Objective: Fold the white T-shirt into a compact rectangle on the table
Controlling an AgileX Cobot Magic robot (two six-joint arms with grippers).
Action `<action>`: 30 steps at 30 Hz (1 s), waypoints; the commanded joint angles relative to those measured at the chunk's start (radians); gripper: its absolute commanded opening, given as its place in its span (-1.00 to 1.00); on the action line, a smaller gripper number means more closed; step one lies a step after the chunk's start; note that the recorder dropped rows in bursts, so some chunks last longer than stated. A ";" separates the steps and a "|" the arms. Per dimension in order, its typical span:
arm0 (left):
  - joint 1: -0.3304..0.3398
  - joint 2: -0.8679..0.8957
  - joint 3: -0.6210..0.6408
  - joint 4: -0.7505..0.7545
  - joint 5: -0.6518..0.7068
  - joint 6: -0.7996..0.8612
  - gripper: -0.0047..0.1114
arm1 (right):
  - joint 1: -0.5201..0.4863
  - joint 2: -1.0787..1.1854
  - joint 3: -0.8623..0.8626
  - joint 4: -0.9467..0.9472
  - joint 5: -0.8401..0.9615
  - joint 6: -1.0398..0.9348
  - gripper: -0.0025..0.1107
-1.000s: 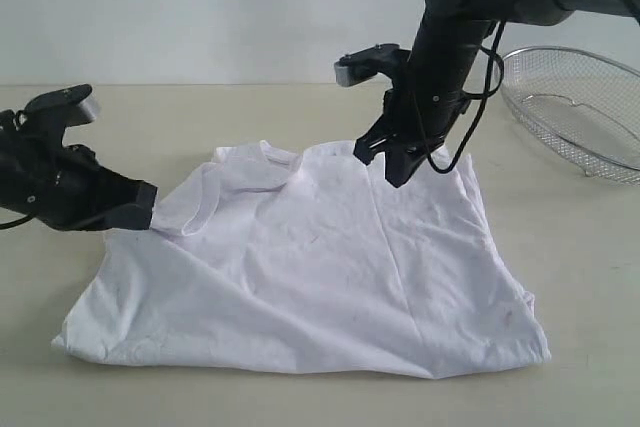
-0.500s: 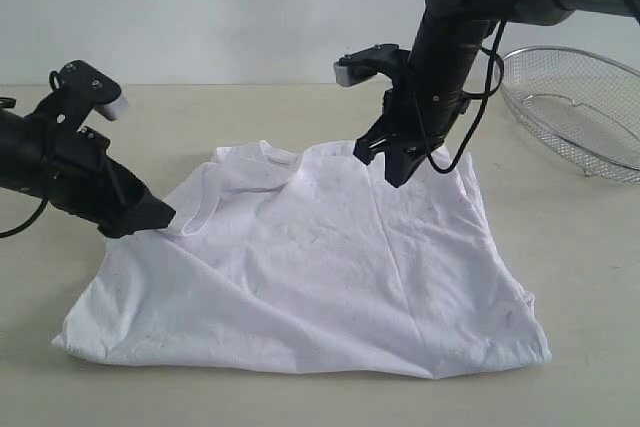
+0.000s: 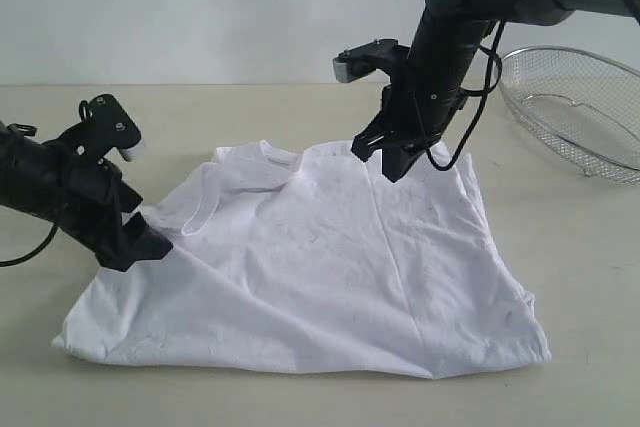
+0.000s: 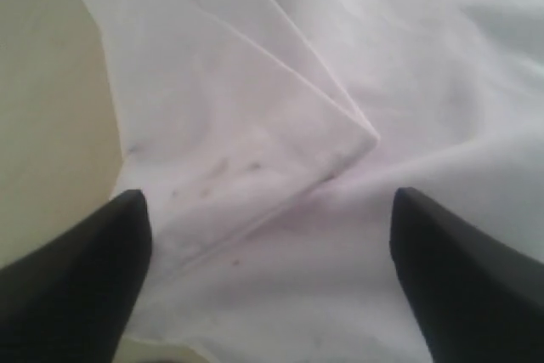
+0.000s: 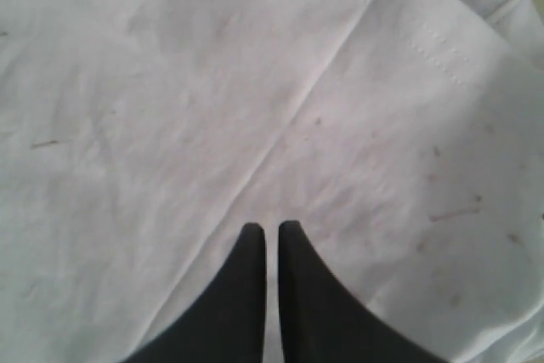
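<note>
The white T-shirt lies spread and rumpled on the table, its collar toward the far side. My left gripper is low at the shirt's left edge beside the sleeve. It stands open, and in the left wrist view a folded corner of the shirt lies under and beyond the wide-apart fingers. My right gripper points down at the shirt's far right shoulder area. Its fingers are shut just over flat cloth, with no fold seen between them.
A silver wire-mesh basket stands at the far right of the table. Bare tabletop runs along the left side and the front edge. The right arm's cable hangs beside its wrist above the shirt.
My left gripper opened, then swung lower and toward the shirt's left edge. The sleeve still lies on the shirt. The right gripper has barely moved.
</note>
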 commanded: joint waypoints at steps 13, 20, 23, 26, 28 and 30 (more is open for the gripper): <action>-0.005 0.070 -0.119 -0.140 -0.043 0.010 0.22 | -0.007 -0.004 -0.004 0.021 0.000 -0.008 -0.96; -0.005 0.070 -0.115 -0.133 0.070 0.010 0.04 | -0.007 -0.004 -0.004 0.021 0.004 -0.008 -0.96; -0.005 0.070 -0.115 -0.133 0.069 0.010 0.04 | -0.007 -0.004 -0.004 0.021 0.004 -0.008 -0.96; -0.005 0.083 -0.115 -0.133 0.069 0.010 0.04 | -0.007 -0.004 -0.004 0.021 0.006 -0.008 -0.96; -0.005 0.102 -0.115 -0.133 0.077 0.010 0.04 | -0.007 -0.004 -0.004 0.021 0.006 -0.008 -0.96; -0.005 0.125 -0.115 -0.133 0.088 0.010 0.04 | -0.007 -0.004 -0.004 0.021 0.006 -0.008 -0.96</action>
